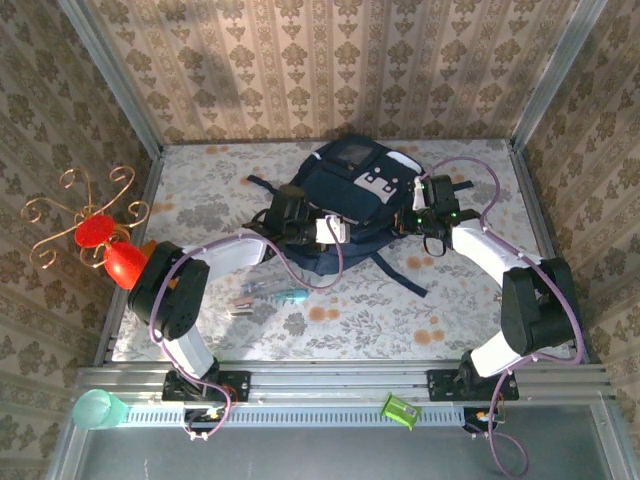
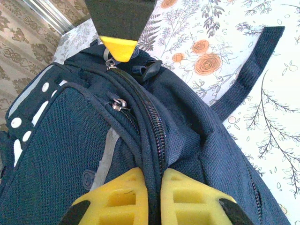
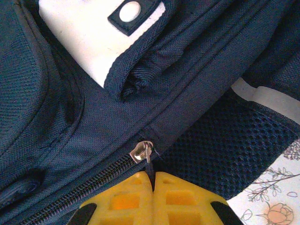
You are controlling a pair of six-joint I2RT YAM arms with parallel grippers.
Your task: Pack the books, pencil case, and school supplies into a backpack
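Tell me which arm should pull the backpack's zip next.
Right: the right gripper is shut on the zip pull, while the left gripper just pinches the backpack along its zip, likely steadying it.

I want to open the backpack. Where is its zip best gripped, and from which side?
On the backpack, pinch the dark pull hanging from the silver slider, coming from the side it hangs toward, opposite the white patch. The slider is small; the pull is thin, and the right gripper holds it so.

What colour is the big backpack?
The backpack is dark navy blue with grey-white patches, clearest in the top external view.
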